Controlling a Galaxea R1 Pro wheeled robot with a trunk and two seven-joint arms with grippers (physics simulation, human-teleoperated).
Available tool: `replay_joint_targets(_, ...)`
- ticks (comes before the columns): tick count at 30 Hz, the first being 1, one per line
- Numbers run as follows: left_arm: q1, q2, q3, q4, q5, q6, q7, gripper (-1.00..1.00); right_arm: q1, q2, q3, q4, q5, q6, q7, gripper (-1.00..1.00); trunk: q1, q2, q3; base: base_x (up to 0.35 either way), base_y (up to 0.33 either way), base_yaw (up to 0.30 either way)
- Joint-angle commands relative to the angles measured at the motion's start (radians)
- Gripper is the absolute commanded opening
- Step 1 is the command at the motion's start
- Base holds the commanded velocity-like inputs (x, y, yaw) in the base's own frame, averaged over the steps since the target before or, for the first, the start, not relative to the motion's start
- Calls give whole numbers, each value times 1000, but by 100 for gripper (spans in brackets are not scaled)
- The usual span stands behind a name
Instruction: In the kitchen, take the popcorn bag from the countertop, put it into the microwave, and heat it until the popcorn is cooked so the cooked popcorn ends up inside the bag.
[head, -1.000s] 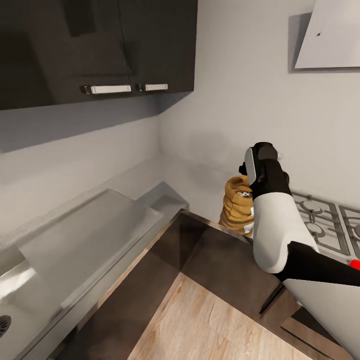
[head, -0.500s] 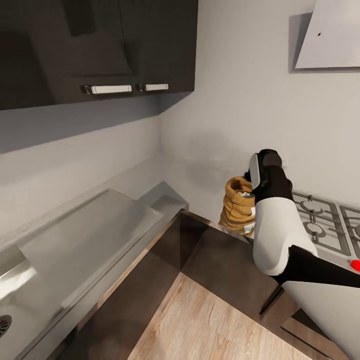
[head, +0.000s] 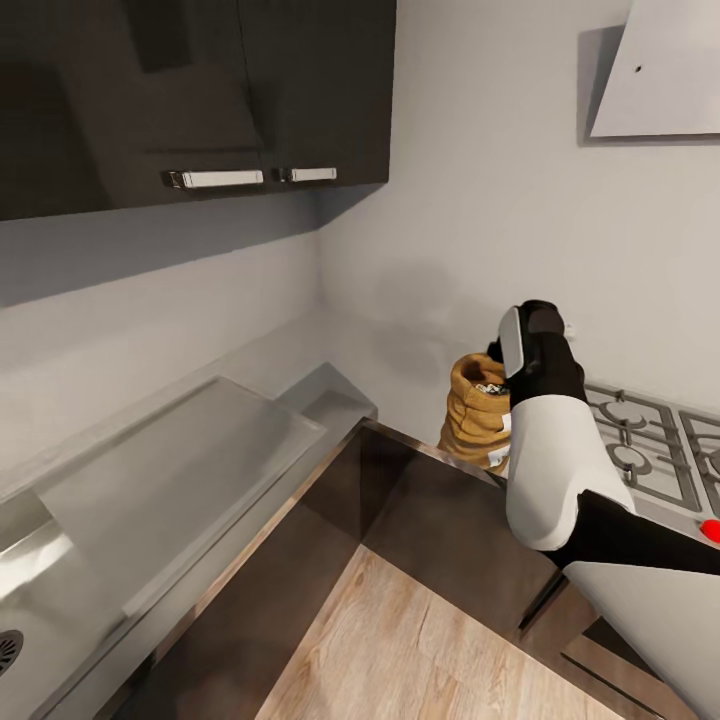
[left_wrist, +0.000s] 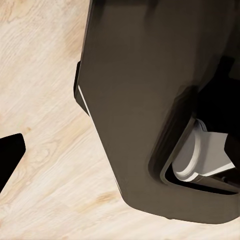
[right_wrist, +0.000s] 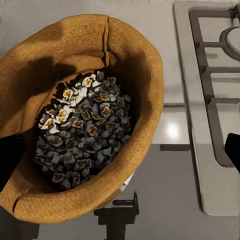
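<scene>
**Reaching for the sack at the counter's corner**

I am facing the long grey glossy countertop (head: 180, 470) that is running along the wall over dark cabinet fronts, with a silver gas hob (head: 640, 440) lying beside it. I am judging this to be the pick-up step, not yet closed out. My white and black right arm (head: 550, 440) is stretching over the worktop towards the tan burlap popcorn bag (head: 478, 410), which is standing upright on the counter just beside the hob, its rolled mouth open.

In the right wrist view I am looking straight down into that bag (right_wrist: 80, 120), where the popcorn (right_wrist: 82, 130), small pale kernels with yellowish centres, is sitting in a heap. My right pincer is hiding behind my forearm in the head view; dark shapes at the wrist picture's edges may be its fingers, so I cannot tell how wide it is standing or whether it is touching cloth.

Next I am needing to come down around the rolled rim and close firmly, keeping the sack upright. The left wrist camera is showing wooden floor (left_wrist: 45, 135) and a dark body part.
</scene>
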Motion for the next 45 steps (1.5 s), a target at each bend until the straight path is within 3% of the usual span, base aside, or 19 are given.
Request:
replay_joint_targets(1,0,0,3,-2,3,-1,1,100,-1,1,-11,0,9,-6,5,100,0,-1,-1,0,0,0)
replay_joint_targets(3,0,0,3,-2,3,-1,1,100,-1,1,-53,1,9,-30,5,100,0,-1,-1,0,0,0)
replay_joint_targets(7,0,-1,3,-2,3,-1,1,100,-1,1,-75,1,9,-65,5,100,0,-1,-1,0,0,0)
replay_joint_targets(22,0,0,3,-2,2,-1,1,100,-1,1,-79,3,11,-78,5,100,0,-1,-1,29,0,0)
replay_joint_targets(30,0,0,3,-2,3,-1,1,100,-1,1,-82,81,10,-91,3,100,0,-1,-1,2,0,0)
replay_joint_targets(39,0,0,3,-2,3,-1,1,100,-1,1,-84,88,11,-107,3,100,0,-1,-1,0,0,0)
replay_joint_targets(43,0,1,6,-1,2,-1,0,100,22,1,-63,65,25,-84,13,100,0,-1,-1,0,0,0)
replay_joint_targets(45,0,1,6,-2,2,-1,1,100,30,1,-75,77,32,-96,2,100,0,-1,-1,0,0,0)
